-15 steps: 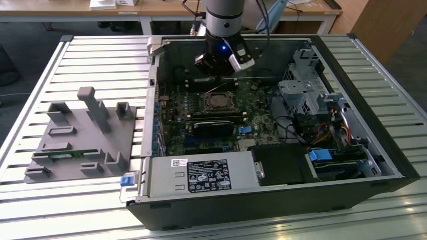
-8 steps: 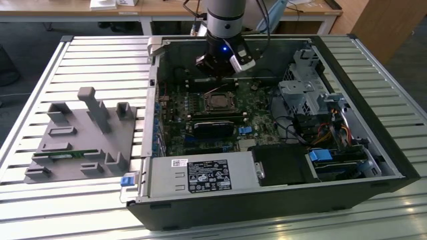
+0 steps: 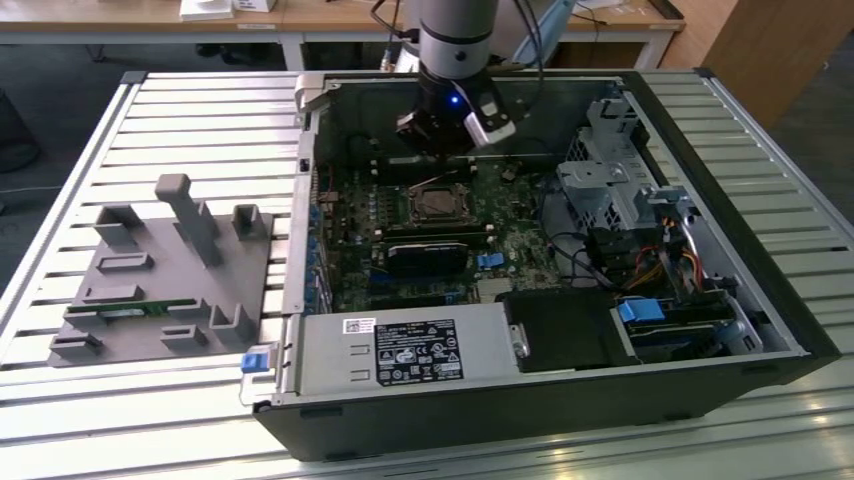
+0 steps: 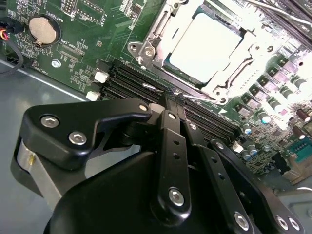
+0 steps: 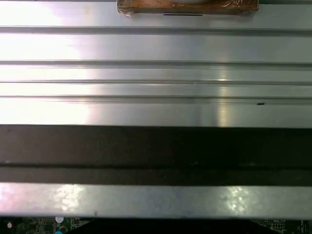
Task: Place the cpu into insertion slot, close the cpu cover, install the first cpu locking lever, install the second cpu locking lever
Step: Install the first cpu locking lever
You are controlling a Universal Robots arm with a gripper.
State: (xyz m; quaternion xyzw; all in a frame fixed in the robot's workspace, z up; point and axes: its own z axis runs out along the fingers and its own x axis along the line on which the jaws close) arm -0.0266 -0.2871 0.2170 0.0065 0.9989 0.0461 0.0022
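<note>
You have the slatted metal table (image 3: 200,110) carrying everything, and on it the open computer case (image 3: 747,330) takes up the exterior view's right half, with a grey moulded fixture tray (image 3: 160,270) at about nine o'clock from the case, well apart from the arm. Inside the case the green motherboard (image 3: 350,240) lies flat, a silver-and-black power supply (image 3: 400,352) sits at six o'clock from it, and a metal drive cage (image 3: 601,190) stands at three o'clock. The arm (image 3: 457,30) comes down from twelve o'clock, and your pincer (image 4: 168,95) hangs just above the board, at the twelve o'clock side of the socket in the exterior view. In the second wrist view its black fingers (image 4: 168,136) look brought together to a narrow tip with nothing held between them, the tip sitting over the black memory slots (image 4: 131,83) just beside the socket. The insertion slot (image 4: 222,90) shows its silver surround there, and the cpu (image 4: 204,48) lies flat inside it, its bright metal face up. The cpu cover (image 4: 161,29) appears to lie down around the chip, its window framing the face, though glare keeps you from telling whether it is latched. A round coin battery (image 4: 43,28) sits on the board well apart from the socket.
</note>
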